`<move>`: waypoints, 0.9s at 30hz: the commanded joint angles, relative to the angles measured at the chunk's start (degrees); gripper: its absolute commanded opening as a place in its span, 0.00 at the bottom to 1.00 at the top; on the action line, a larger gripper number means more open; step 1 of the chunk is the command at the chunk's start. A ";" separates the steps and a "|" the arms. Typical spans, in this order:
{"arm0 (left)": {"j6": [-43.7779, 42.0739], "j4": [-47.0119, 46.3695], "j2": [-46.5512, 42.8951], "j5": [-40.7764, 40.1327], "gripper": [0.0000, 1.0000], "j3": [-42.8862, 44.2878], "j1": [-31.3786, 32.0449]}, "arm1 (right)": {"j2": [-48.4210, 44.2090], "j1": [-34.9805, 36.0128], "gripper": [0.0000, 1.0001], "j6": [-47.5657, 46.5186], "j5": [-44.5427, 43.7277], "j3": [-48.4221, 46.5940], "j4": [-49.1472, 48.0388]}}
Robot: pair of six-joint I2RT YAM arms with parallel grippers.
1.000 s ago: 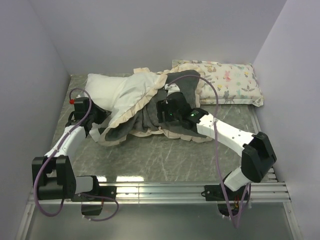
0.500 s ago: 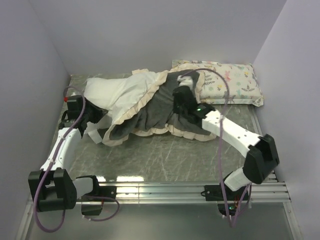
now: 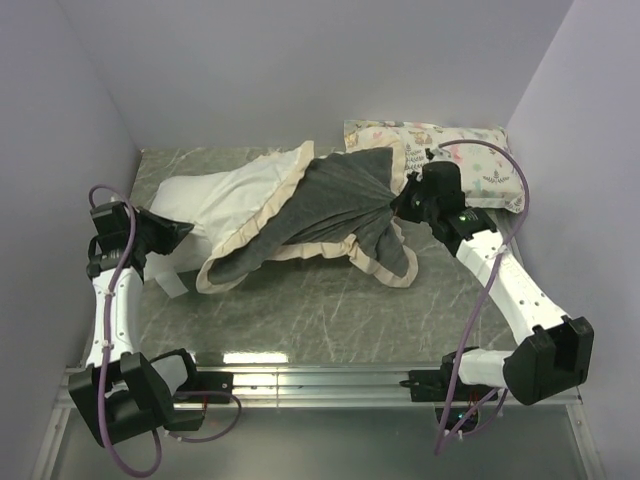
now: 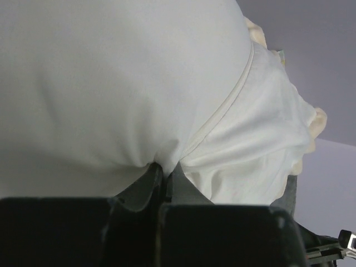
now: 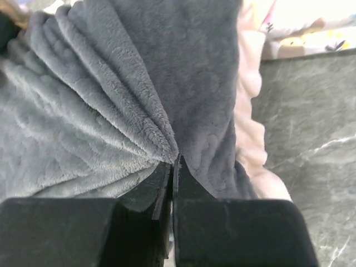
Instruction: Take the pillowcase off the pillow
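My left jaws are pinched shut on a fold of white cloth at the end of the pillow. In the left wrist view its plump white bulk swells up just above them and fills most of what I can see. My right jaws are clamped tight as well, on a gather of the pillowcase, and the dark grey plush fans out in pleats from the pinch, up and to the left of them. The cover is drawn out between the two sets of jaws. Its grey outside runs from the right jaws toward the left ones, then turns to show the white lining, which covers the part of the pillow farther from the left jaws. The part next to the left jaws is bare. The cream frill edges the open mouth and trails onto the desk roughly midway between the jaws. Just right of the right jaws I see another strip of frill, then marbled desk surface. Just beyond the right jaws a small printed pillow lies against the back wall.
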State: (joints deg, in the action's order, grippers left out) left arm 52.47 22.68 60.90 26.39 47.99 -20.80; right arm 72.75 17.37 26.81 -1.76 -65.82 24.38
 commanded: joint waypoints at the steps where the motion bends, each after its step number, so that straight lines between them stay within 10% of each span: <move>1: -3.25 -6.41 -0.96 -9.70 0.00 -0.78 -4.78 | -4.37 -4.54 0.01 -3.60 -8.55 2.18 -2.66; 8: -3.60 -7.29 -2.98 -10.39 0.00 -3.60 -2.06 | -6.83 17.16 0.70 -5.81 -17.04 6.57 -5.21; 16: -3.51 -7.65 -4.13 -11.19 0.01 -5.45 -0.21 | -2.54 38.16 0.82 -1.24 -23.82 12.64 -9.61; 27: -3.43 -7.21 -5.18 -11.01 0.01 -5.01 0.41 | 18.54 44.34 0.88 5.09 -34.77 5.02 -6.55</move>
State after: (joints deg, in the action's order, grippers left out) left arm 49.60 18.46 57.45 15.59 42.35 -20.56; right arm 87.81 62.37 28.82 -29.10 -55.79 16.34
